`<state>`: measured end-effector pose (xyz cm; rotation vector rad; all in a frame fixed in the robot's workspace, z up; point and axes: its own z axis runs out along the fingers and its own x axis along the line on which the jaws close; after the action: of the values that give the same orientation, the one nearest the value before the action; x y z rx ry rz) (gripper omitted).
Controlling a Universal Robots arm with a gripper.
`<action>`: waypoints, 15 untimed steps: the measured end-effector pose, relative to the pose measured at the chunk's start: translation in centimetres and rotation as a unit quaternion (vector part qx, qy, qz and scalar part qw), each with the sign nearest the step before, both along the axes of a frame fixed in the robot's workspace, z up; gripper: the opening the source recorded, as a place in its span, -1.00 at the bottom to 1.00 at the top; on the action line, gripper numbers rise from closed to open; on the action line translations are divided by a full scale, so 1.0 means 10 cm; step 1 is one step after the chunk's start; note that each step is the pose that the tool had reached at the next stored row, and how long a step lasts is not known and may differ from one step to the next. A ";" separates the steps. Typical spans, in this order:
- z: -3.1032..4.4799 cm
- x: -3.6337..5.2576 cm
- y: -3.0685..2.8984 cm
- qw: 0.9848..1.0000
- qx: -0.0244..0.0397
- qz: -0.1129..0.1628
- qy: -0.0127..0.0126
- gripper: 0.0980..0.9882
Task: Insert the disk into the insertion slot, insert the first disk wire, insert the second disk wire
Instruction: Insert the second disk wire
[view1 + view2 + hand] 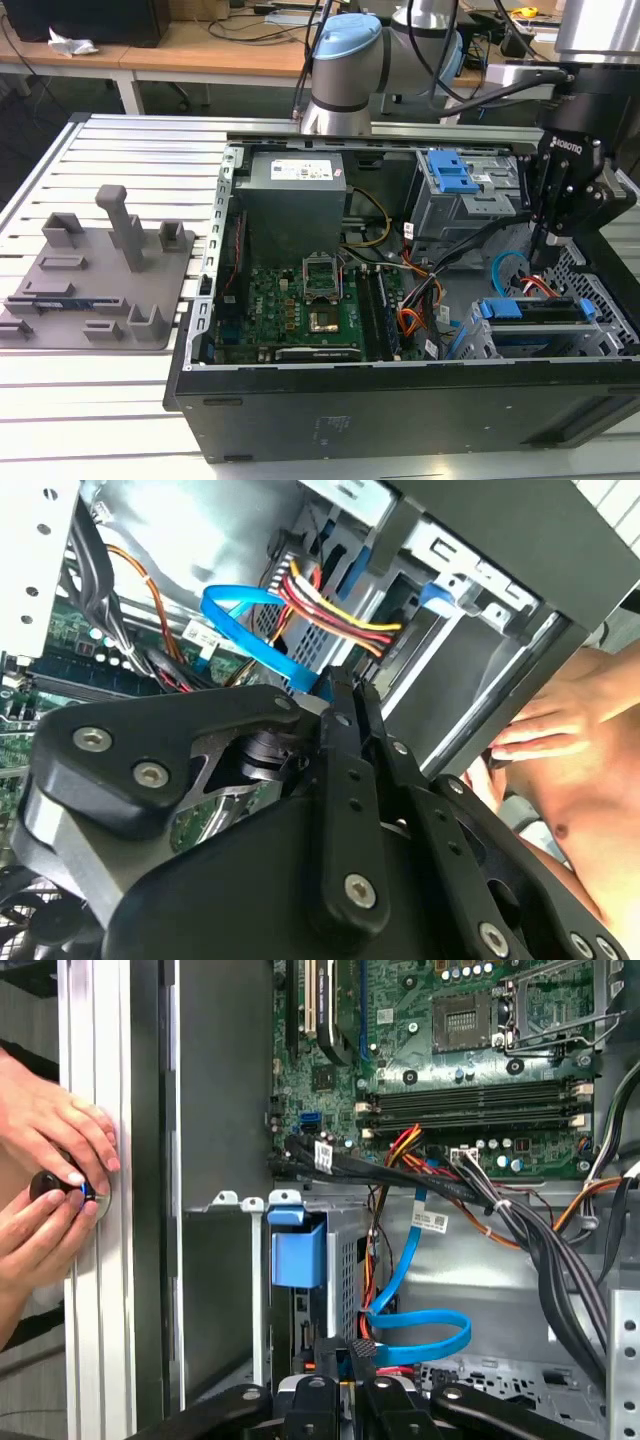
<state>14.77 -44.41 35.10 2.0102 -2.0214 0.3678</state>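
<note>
- The gripper [545, 240] is seen at the right of the exterior view, lowered inside the open computer case [400, 420]; its jaws are pressed together on what looks like the end of the blue wire at their tips, though the pinch itself is partly hidden.
- In the first wrist view the gripper [362, 1352] is found at the bottom centre, with the blue wire [420, 1335] looped just beside it; in the second wrist view the same blue wire [250, 620] arches above the closed fingers.
- The disk [540, 310], in its blue carrier, is seen already seated in the insertion slot [540, 345] at the lower right of the exterior view, so the first step is judged done.
- A wire-insertion step is judged to be in hand; which of the two wires cannot be told.
- Careful alignment of the connector with the disk's port would be called for, with the bundled coloured cables [330, 610] kept out of the way.
- A person's hands [50, 1190] are seen at the left edge of the first wrist view, handling a small black object outside the case.
</note>
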 end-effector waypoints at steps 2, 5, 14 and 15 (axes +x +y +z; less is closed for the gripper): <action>0.000 0.004 -0.017 1.000 0.006 -0.001 0.001 -0.86; 0.000 0.004 -0.129 0.998 0.055 -0.001 0.001 -0.86; -0.015 -0.001 -0.505 0.990 0.140 -0.001 -0.012 -0.86; -0.016 -0.005 -0.532 0.989 0.150 -0.001 -0.012 -0.86</action>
<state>14.72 -49.74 34.94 2.1807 -2.2047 0.0892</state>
